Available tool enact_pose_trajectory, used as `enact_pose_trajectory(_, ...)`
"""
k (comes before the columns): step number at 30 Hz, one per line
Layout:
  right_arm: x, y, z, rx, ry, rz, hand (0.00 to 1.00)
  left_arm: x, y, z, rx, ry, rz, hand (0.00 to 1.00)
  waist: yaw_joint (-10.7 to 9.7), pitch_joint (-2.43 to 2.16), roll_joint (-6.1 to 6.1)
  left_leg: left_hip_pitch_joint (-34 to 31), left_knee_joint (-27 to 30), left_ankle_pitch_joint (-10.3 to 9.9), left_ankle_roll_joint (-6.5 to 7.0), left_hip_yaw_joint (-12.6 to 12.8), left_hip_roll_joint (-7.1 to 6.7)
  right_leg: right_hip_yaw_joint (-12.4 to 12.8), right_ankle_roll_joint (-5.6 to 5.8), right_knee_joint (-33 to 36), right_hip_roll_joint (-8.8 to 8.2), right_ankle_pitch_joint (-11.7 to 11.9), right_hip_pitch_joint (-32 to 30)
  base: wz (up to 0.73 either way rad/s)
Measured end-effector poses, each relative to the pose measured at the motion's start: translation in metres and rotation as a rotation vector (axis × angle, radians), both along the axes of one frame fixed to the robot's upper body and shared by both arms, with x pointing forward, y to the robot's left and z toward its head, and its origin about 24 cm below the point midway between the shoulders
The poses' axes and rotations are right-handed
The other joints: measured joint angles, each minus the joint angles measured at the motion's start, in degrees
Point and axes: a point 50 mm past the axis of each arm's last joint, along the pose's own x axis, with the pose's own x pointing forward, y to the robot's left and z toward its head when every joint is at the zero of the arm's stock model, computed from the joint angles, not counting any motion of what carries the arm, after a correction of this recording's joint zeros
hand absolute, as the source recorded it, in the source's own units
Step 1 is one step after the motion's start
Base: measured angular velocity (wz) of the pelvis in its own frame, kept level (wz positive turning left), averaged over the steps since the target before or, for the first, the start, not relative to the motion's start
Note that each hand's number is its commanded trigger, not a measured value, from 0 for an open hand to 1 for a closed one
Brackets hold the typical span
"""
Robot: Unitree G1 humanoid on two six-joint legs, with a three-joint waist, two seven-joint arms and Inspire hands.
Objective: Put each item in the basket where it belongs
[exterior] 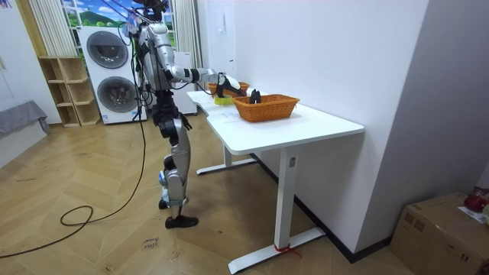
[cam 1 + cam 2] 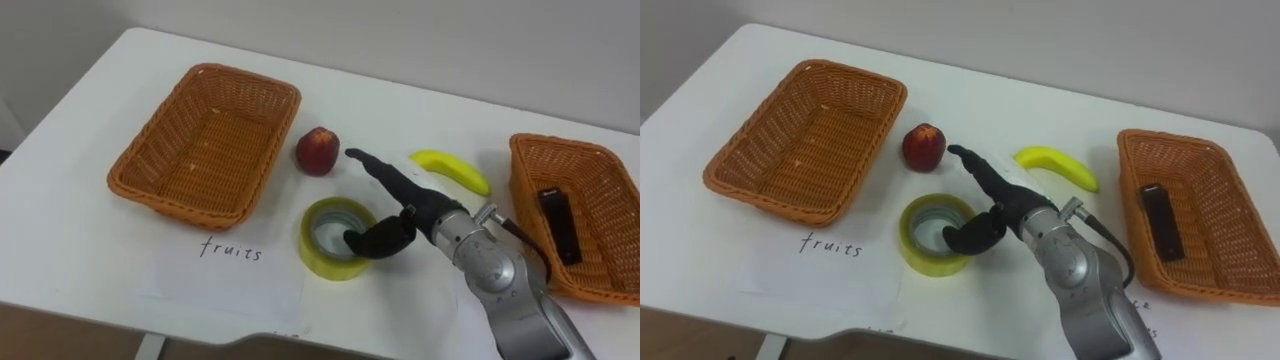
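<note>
My right hand (image 2: 405, 205) reaches in from the lower right, over the middle of the white table. Its fingers stretch straight toward a red peach (image 2: 317, 150) and stop just short of it. The thumb bends down onto the right rim of a yellow tape roll (image 2: 322, 246) that lies flat. A banana (image 2: 452, 170) lies to the right of the hand. The empty wicker basket (image 2: 150, 188) on the left stands above a paper marked "fruits" (image 2: 231, 250). The wicker basket on the right (image 2: 598, 285) holds a black oblong thing (image 2: 558, 222).
The table's front edge (image 2: 120, 325) runs close below the paper. In the room view I stand at the long front side of the white table (image 1: 321, 126), which is against a wall. Washing machines (image 1: 107, 72) stand behind me.
</note>
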Motion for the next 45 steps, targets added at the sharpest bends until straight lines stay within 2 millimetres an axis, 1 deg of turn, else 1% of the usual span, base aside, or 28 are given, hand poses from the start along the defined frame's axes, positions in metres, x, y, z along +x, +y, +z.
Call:
enact_pose_trajectory(4,0.0,0.0,0.0,0.001,-0.001,0.005,0.0,0.0,0.002,0.001,0.005,-0.004,-0.003,0.0,-0.2,0.09,-0.04,0.2,0.0,0.0,0.0,-0.1,-0.01,0.0,0.01,-0.1,0.01,0.0,0.3,0.0)
enact_pose_trajectory(9,0.0,0.001,-0.001,0.0,0.005,0.011,0.0,0.0,0.003,0.001,0.008,-0.005,-0.003,0.0,-0.2,0.36,-0.28,0.6,-0.3,0.0,0.0,-0.2,0.01,0.0,0.01,-0.1,0.04,0.0,0.5,0.0)
enact_pose_trajectory(17,-0.001,-0.001,-0.001,-0.005,0.006,0.011,0.0,0.001,0.003,0.001,0.008,-0.006,-0.002,0.0,-0.3,0.4,-0.36,0.5,-0.3,0.0,0.01,-0.3,-0.02,0.0,0.01,-0.1,0.06,0.0,0.5,0.0)
enact_pose_trajectory(21,-0.001,-0.002,0.0,-0.01,0.011,0.019,0.0,0.004,0.002,0.003,0.005,-0.024,-0.007,0.0,-0.2,0.35,-0.42,0.4,-0.3,0.0,0.0,-0.3,-0.02,-0.1,0.01,-0.1,0.05,0.0,0.5,0.0)
enact_pose_trajectory(25,-0.001,-0.006,0.0,-0.036,0.026,0.037,0.0,0.009,0.002,0.005,-0.006,-0.037,-0.015,0.0,-0.2,0.11,-0.77,0.1,-0.2,0.0,0.01,-0.9,-0.08,-0.1,0.01,-0.2,0.01,0.0,0.4,0.06)
enact_pose_trajectory(26,-0.001,-0.006,0.0,-0.042,0.032,0.042,0.0,0.008,0.002,0.004,-0.013,-0.033,-0.018,0.0,-0.1,-0.05,-0.99,0.1,-0.2,0.0,0.01,-1.0,-0.08,-0.2,0.01,-0.2,0.0,0.0,0.4,0.04)
enact_pose_trajectory(28,0.0,-0.006,0.001,-0.054,0.041,0.058,0.0,0.007,0.003,0.004,-0.017,-0.027,-0.018,0.0,0.0,-0.1,-1.52,0.0,-0.2,0.0,0.01,-0.9,-0.05,-0.2,0.01,-0.2,0.02,0.0,0.4,0.0)
enact_pose_trajectory(29,0.0,-0.006,0.001,-0.06,0.046,0.067,0.0,0.007,0.004,0.004,-0.025,-0.02,-0.015,0.0,0.2,-0.38,-1.94,-0.1,-0.1,0.0,0.01,-0.9,-0.03,-0.2,0.01,-0.2,0.04,0.0,0.2,0.0)
enact_pose_trajectory(30,0.0,-0.005,0.001,-0.069,0.057,0.079,0.0,0.005,0.005,0.003,-0.032,-0.01,-0.016,0.0,0.3,-0.4,-2.24,-0.1,-0.1,0.0,0.01,-0.9,-0.02,-0.1,0.01,-0.2,0.05,0.0,0.2,0.0)
enact_pose_trajectory(32,0.001,-0.006,0.002,-0.075,0.067,0.091,0.0,0.004,0.004,0.002,-0.05,0.002,-0.02,0.0,0.4,-0.26,-2.53,0.0,0.0,0.0,0.01,-0.9,-0.06,0.1,0.02,-0.2,0.02,0.0,0.3,0.0)
enact_pose_trajectory(33,0.001,-0.006,0.003,-0.077,0.071,0.096,0.03,0.003,0.004,0.002,-0.054,0.008,-0.021,0.0,0.5,-0.22,-2.59,0.0,-0.1,0.0,0.01,-0.9,-0.07,0.1,0.03,-0.2,0.02,0.0,0.3,0.0)
enact_pose_trajectory(34,0.003,-0.006,0.004,-0.083,0.081,0.108,0.12,0.001,0.005,0.0,-0.061,0.026,-0.022,0.0,0.6,-0.17,-2.67,0.1,-0.1,0.0,0.01,-0.8,-0.06,0.2,0.04,-0.2,0.04,0.0,0.4,0.0)
enact_pose_trajectory(35,0.004,-0.006,0.005,-0.088,0.089,0.118,0.8,-0.001,0.007,0.0,-0.062,0.04,-0.022,0.0,0.5,-0.04,-2.76,0.2,-0.1,0.0,0.01,-0.8,-0.04,0.2,0.04,-0.2,0.06,0.0,0.5,0.0)
enact_pose_trajectory(36,0.005,-0.007,0.007,-0.1,0.098,0.129,1.0,-0.003,0.009,-0.001,-0.064,0.054,-0.022,0.0,0.6,0.04,-2.83,0.2,-0.1,0.0,0.01,-0.8,-0.03,0.2,0.04,-0.2,0.07,0.0,0.5,0.0)
enact_pose_trajectory(37,0.005,-0.008,0.007,-0.106,0.1,0.132,1.0,-0.004,0.01,-0.001,-0.064,0.059,-0.021,0.0,0.6,0.1,-2.84,0.2,-0.1,0.0,0.01,-0.8,-0.03,0.2,0.04,-0.2,0.07,0.0,0.5,0.0)
enact_pose_trajectory(41,0.009,-0.013,0.012,-0.138,0.114,0.146,1.0,-0.006,0.016,0.0,-0.061,0.08,-0.015,0.0,1.3,0.79,-3.02,0.2,-0.1,0.0,0.0,-0.8,-0.01,0.2,0.04,-0.2,0.09,0.0,0.5,0.0)
enact_pose_trajectory(45,0.013,-0.018,0.015,-0.17,0.133,0.154,1.0,-0.004,0.019,0.001,-0.052,0.081,-0.022,0.0,1.7,0.89,-3.33,0.0,-0.1,0.0,0.01,-0.8,-0.03,0.3,0.04,-0.2,0.09,0.0,0.2,0.0)
